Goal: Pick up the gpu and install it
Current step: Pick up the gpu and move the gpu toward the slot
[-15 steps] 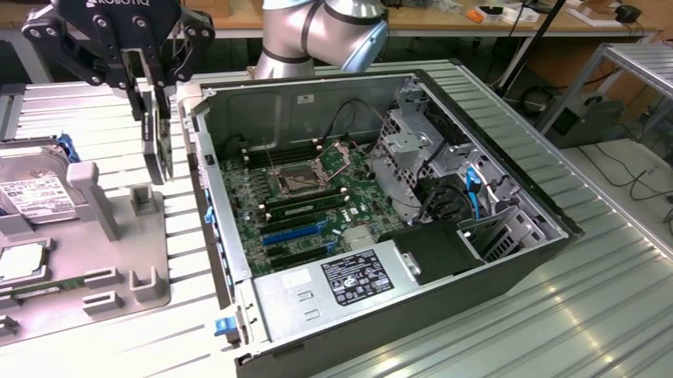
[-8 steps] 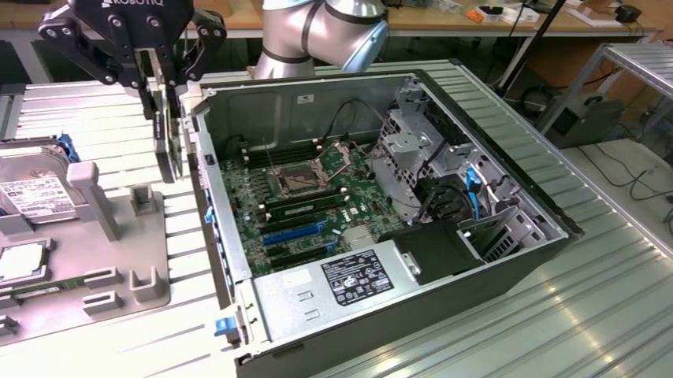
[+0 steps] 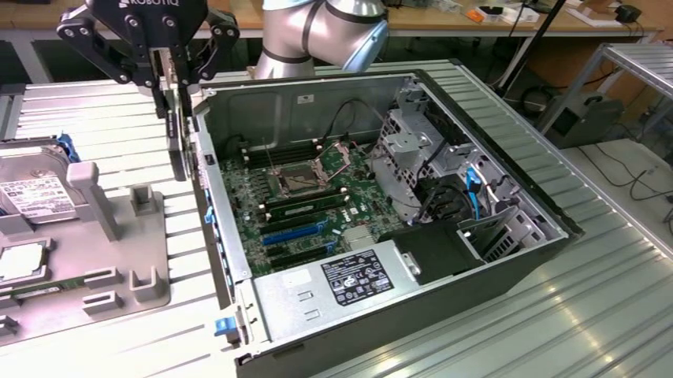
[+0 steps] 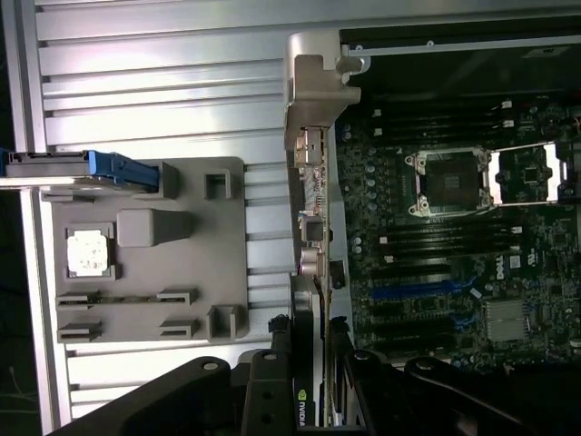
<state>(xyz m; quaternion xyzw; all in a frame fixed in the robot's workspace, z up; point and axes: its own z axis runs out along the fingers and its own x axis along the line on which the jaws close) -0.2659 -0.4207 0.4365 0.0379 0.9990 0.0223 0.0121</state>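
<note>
GPU point(image 3: 180, 138) point(image 4: 314, 227): off the bench, in the air, hanging edge-down just outside the open computer case point(image 3: 273, 94), level with the case's side rim. The wrist view has the silver bracket at the card's far end, beside the case's corner. No part of the card is inside the case, and it touches no slot.

Gripper point(image 3: 173, 79) point(image 4: 313, 377): pinching the gpu across its two flat faces, at the end away from the bracket. Judgement: a grip on the faces keeps the connector edge free and pointing down, as a slot needs.

Inside the case: motherboard, with blue expansion slots point(image 3: 292, 231) point(image 4: 413, 291) bare and an open CPU socket point(image 3: 296, 179) further in. Install not yet done.

Outside the case, on the gpu's side: grey parts fixture point(image 3: 126, 236) point(image 4: 182, 227), a hard drive point(image 3: 31, 193) on it. Its small brackets hold a memory stick, probably where parts are staged.
</note>
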